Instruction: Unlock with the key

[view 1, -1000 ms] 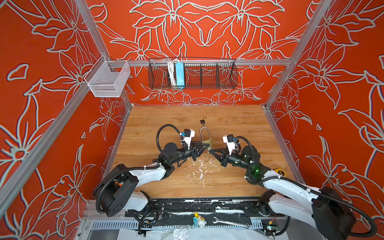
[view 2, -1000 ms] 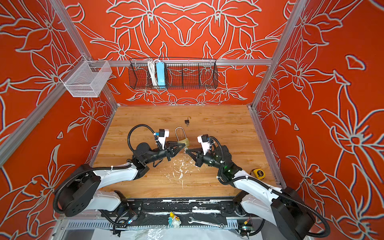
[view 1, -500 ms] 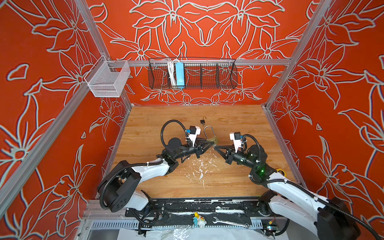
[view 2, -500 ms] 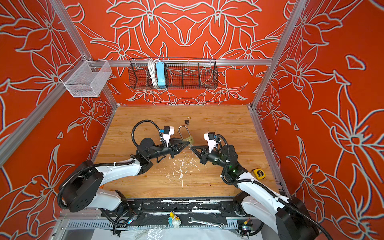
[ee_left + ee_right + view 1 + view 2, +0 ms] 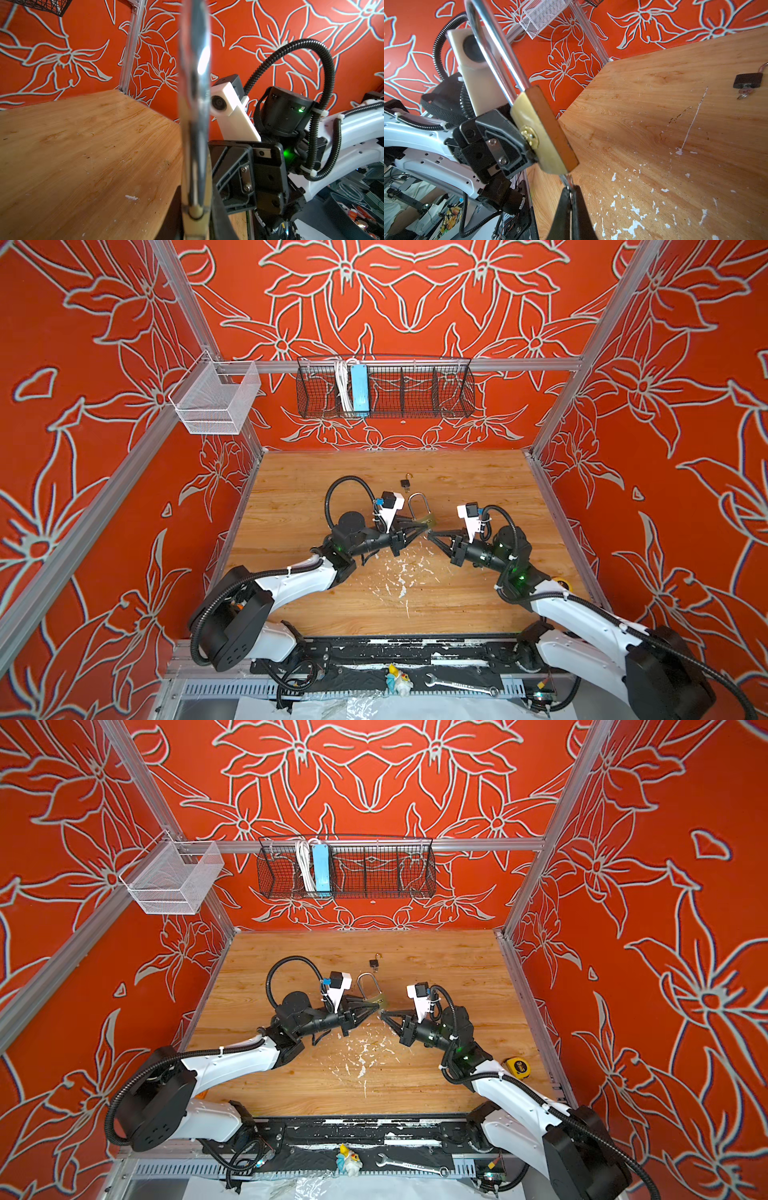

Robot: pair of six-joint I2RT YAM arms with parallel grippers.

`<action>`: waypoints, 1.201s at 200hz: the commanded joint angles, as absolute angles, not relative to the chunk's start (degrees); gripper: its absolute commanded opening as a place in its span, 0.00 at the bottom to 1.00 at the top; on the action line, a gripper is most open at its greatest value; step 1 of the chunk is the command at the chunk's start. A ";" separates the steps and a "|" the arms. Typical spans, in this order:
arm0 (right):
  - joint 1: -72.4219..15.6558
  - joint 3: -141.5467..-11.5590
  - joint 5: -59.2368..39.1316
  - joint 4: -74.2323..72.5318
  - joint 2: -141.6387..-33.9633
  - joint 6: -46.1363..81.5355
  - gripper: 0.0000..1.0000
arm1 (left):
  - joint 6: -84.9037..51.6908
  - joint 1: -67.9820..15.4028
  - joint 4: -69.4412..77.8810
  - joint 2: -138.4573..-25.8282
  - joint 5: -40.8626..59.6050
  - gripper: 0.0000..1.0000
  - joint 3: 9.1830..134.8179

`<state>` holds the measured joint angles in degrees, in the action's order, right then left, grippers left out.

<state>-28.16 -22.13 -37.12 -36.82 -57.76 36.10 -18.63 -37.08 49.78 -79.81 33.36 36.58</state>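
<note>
A brass padlock (image 5: 544, 135) with a long silver shackle (image 5: 195, 104) is held off the wooden table (image 5: 299, 497), shackle pointing up. My left gripper (image 5: 417, 526) is shut on the brass body (image 5: 429, 519) from the left in both top views. From the right, my right gripper (image 5: 571, 192) is shut on the key (image 5: 566, 180), whose blade sits in the bottom of the padlock body. Both grippers meet tip to tip at mid-table, the left gripper (image 5: 372, 1009) facing the right gripper (image 5: 384, 1016).
A small dark padlock (image 5: 406, 483) with its own key lies behind the grippers. White paint flakes (image 5: 399, 572) dot the wood in front. A yellow tape measure (image 5: 517, 1067) sits at the right edge. A black wire basket (image 5: 384, 391) and a white mesh basket (image 5: 216, 402) hang above.
Both grippers and the padlock have shifted slightly to the right and toward the back wall over the last second. Both grips have stayed the same.
</note>
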 commanded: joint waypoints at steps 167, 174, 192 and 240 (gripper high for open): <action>-25.49 -24.81 -29.63 -45.08 -46.80 35.06 0.00 | -2.50 -41.26 10.99 -88.57 44.71 0.00 48.34; -25.28 -24.66 -29.48 -45.25 -46.86 35.25 0.00 | -2.24 -41.31 10.22 -88.68 45.09 0.00 48.62; -24.83 -24.18 -29.68 -45.96 -46.71 35.66 0.00 | -1.80 -41.24 9.38 -88.84 45.37 0.00 48.98; -24.50 -23.40 -28.69 -45.70 -46.44 35.42 0.37 | -6.52 -40.83 15.21 -88.16 44.06 0.00 46.91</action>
